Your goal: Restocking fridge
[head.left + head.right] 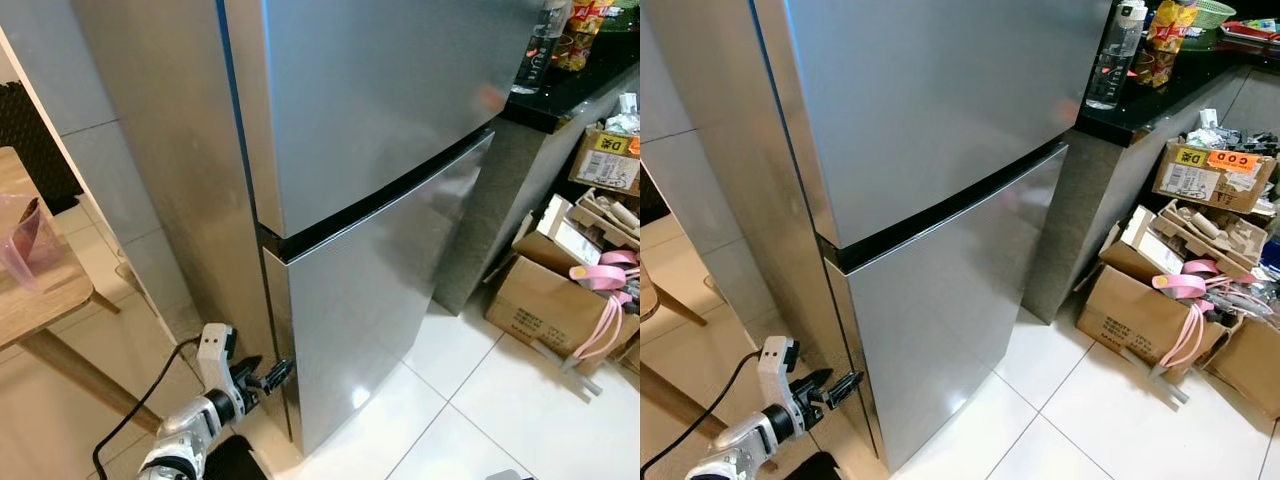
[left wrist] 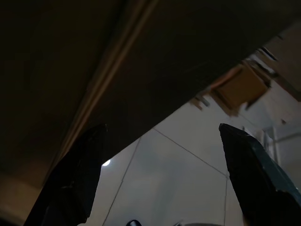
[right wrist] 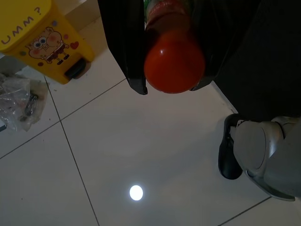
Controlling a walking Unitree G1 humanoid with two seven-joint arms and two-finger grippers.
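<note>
Restocking has barely begun: the fridge [image 1: 380, 200] is closed, the left tool [image 1: 272, 377] is spread at the lower door's [image 1: 380, 300] edge, the right tool [image 3: 169, 80] clenches a red-capped bottle [image 3: 174, 61].

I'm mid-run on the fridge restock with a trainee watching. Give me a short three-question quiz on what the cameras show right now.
1. True or false: both doors of the fridge are shut.
2. What does the right gripper hold? A) a red-capped bottle B) a pink cup C) a cardboard box
3. Fill in: the left gripper is open, low down at the ____ door's edge.

Key
1. True; a dark seam runs between the two closed doors.
2. A; the bottle sits clamped between the black fingers, above the white floor tiles.
3. lower.
</note>
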